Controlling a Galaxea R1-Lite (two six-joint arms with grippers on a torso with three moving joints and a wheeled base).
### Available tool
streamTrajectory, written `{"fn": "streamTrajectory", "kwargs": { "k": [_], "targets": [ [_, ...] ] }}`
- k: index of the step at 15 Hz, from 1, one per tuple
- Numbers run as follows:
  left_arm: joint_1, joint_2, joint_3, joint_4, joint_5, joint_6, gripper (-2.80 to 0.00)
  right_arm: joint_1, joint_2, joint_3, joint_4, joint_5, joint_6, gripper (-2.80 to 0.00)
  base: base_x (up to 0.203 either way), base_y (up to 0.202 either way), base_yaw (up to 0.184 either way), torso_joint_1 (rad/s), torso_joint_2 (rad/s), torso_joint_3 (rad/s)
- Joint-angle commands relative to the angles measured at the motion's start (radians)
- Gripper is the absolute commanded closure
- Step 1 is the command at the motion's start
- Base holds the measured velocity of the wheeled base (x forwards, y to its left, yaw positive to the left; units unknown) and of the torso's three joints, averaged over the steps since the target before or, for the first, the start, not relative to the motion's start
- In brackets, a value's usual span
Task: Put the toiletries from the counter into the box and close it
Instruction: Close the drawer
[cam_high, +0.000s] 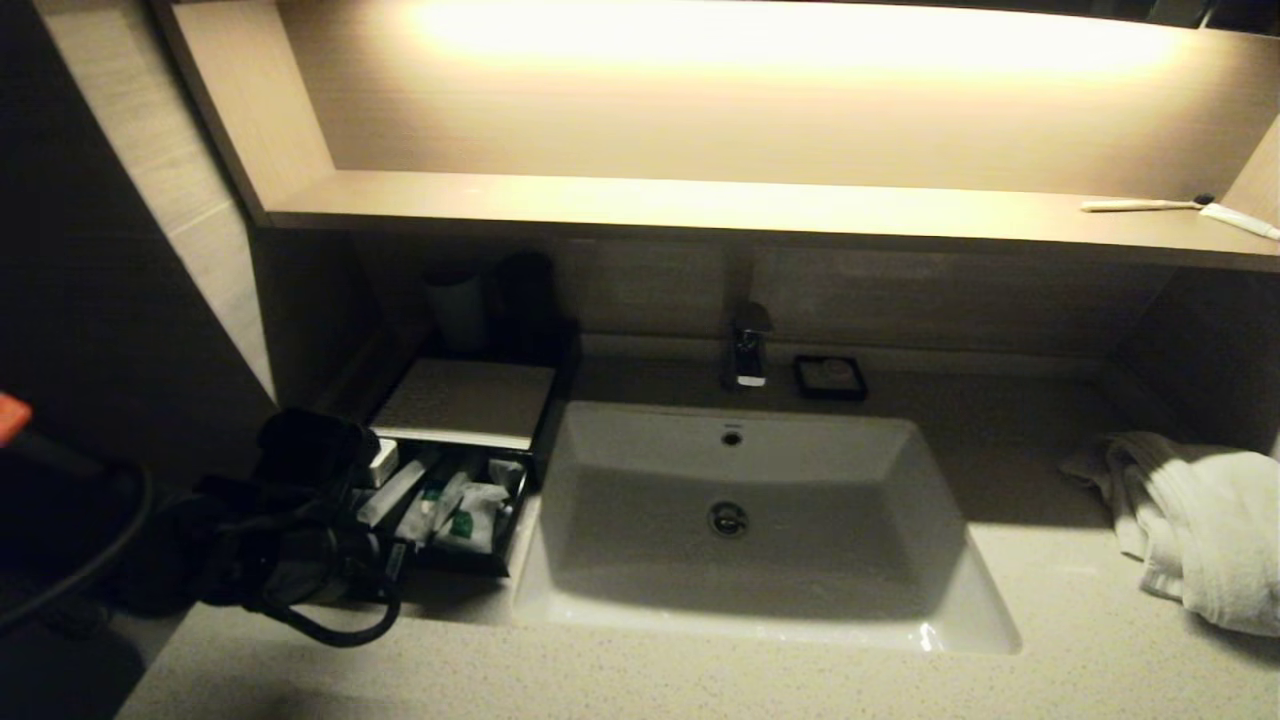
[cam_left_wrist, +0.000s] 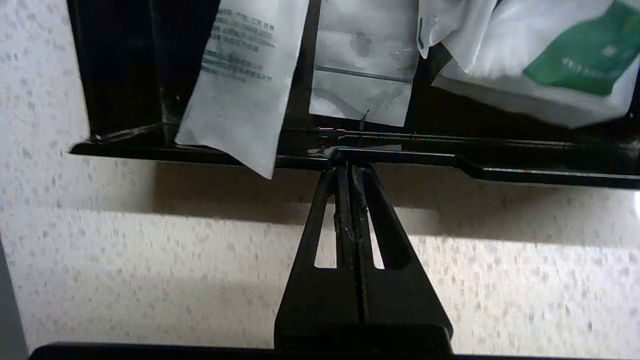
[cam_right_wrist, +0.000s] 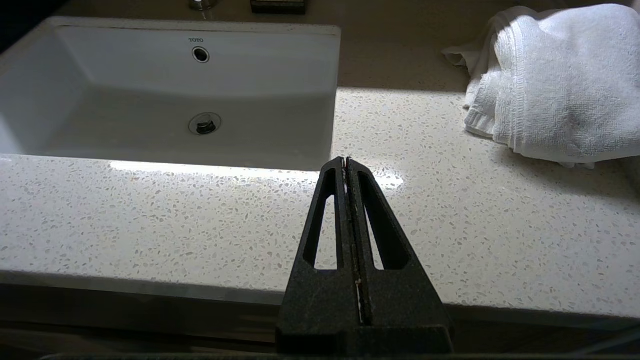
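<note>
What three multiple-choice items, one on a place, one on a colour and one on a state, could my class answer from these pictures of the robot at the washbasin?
1. Where does the box stand?
A. on the counter left of the basin
B. on the lit shelf
C. right of the basin

2. What colour is the label on the sachet in the drawer?
A. red
B. green
C. blue

3. How is the drawer now?
A. pushed fully shut
B. lifted out of the box
C. pulled out, toiletries inside

Answers:
1 A: the head view shows the box on the stone top at the basin's left.
2 B: a green patch shows on the white sachet.
3 C: the open compartments hold wrapped items, and the shut left gripper has its tips at the drawer's front edge.
</note>
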Motion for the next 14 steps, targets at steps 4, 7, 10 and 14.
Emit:
{"fn": "streamTrajectory", "kwargs": {
  "k": [4,7,10,14],
  "targets": [
    [0.006,0.05,-0.055,-0.002,0.002,-0.002,0.0,0.0,0.0,0.0,0.0,0.0,0.0,0.0,0.0,0.0,0.0,0.0,0.0,0.0],
    [0.014,0.068,-0.085,-0.002,0.002,-0.004,0.0,0.0,0.0,0.0,0.0,0.0,0.0,0.0,0.0,0.0,0.0,0.0,0.0,0.0],
    [0.014,0.072,-0.1,-0.003,0.002,-0.004,0.0,0.0,0.0,0.0,0.0,0.0,0.0,0.0,0.0,0.0,0.0,0.0,0.0,0.0],
    [0.014,0.083,-0.137,-0.003,0.002,-0.005,0.0,0.0,0.0,0.0,0.0,0.0,0.0,0.0,0.0,0.0,0.0,0.0,0.0,0.0]
  ]
}}
